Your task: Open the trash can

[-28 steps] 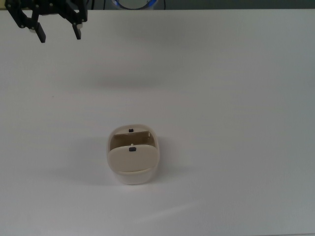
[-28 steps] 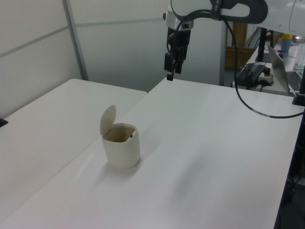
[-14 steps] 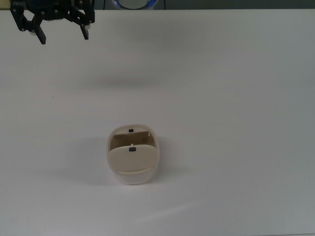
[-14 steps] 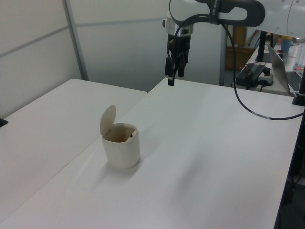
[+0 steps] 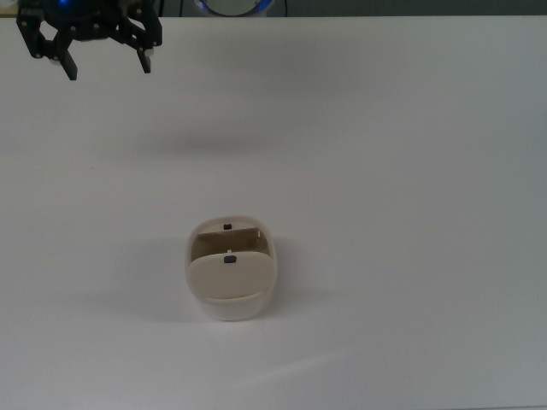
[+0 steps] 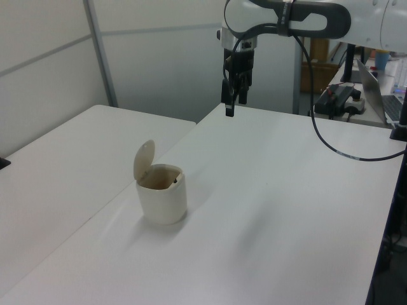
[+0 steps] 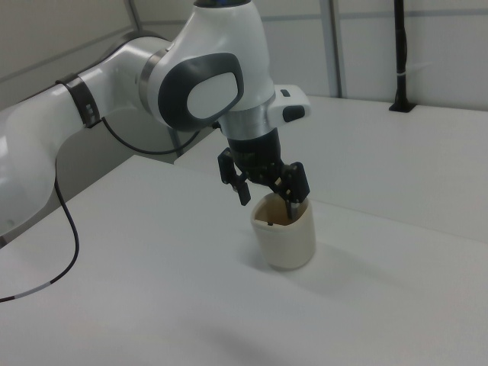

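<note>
The trash can [image 5: 231,272] stands on the white table, a cream-white bin with its beige lid [image 6: 144,159] swung up and the inside showing. A small black button [image 5: 229,259] sits at the lid's edge. In the left view the trash can [image 6: 163,196] is at centre-left. My gripper [image 5: 108,67] hangs open and empty at the top view's upper left, high over the table and well apart from the can. The left view has the gripper [image 6: 233,105] above the table's far end. In the right view the gripper [image 7: 268,200] overlaps the trash can [image 7: 286,232].
A second white table [image 6: 57,165] adjoins on the left view's left, with a seam between the two. A laptop [image 6: 381,89] and other gear stand on a desk at the left view's right edge. The arm's black cable [image 6: 331,140] hangs over the table's far right.
The gripper has hardly moved in the top view and stays open. The trash can has not moved and its lid stays up.
</note>
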You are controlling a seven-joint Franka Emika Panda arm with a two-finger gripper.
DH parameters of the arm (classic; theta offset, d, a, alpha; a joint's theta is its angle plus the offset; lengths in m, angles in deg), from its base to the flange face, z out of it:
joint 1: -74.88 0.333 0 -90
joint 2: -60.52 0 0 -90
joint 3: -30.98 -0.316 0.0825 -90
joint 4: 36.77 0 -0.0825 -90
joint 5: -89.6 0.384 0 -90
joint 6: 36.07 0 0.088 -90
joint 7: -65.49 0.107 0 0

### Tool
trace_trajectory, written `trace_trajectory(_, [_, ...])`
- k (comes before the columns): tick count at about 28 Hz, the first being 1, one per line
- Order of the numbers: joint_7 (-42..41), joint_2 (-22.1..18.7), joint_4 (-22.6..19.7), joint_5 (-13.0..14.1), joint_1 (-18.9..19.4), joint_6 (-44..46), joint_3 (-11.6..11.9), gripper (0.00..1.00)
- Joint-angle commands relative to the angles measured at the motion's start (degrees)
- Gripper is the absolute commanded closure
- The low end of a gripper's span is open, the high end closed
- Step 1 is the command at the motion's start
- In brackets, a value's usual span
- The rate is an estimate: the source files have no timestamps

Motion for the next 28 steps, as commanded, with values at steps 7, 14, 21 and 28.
trace_trajectory(7, [-1.0,0.5,-0.5,-3.0,0.1,1.0,0.1,0.00])
trace_trajectory(14, [-1.0,0.4,-0.5,-3.0,0.1,1.4,0.2,0.00])
trace_trajectory(21, [-1.0,0.4,-0.4,-3.1,0.1,1.3,0.2,0.00])
trace_trajectory(28, [-1.1,0.4,-0.4,-3.0,0.1,1.4,1.1,0.00])
